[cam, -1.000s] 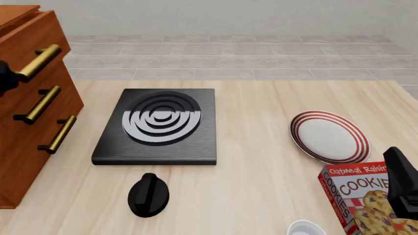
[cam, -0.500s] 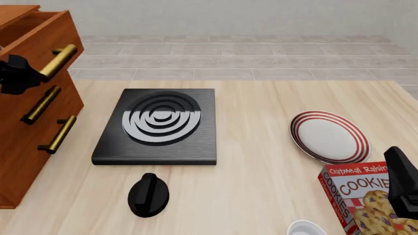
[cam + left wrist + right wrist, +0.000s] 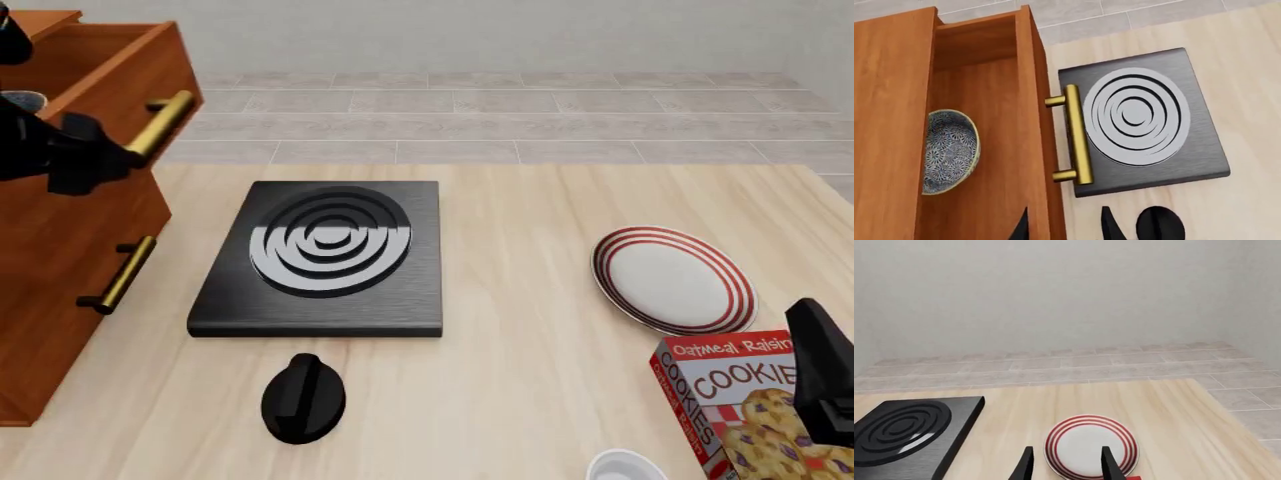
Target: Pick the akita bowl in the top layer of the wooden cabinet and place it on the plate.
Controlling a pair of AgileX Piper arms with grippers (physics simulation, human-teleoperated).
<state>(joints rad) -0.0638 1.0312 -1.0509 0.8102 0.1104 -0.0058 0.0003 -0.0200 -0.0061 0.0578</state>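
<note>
The akita bowl lies inside the pulled-out top layer of the wooden cabinet, toward the drawer's back, and I see my left gripper above the drawer's front wall, its jaws parted around the wall and its handle. Beyond the brass handle, the black stove sits mid-desk with a black knob nearer me. The plate lies bare to the right beside a cookie box, where my right gripper hovers, apparently open and empty, though only its fingertips show.
</note>
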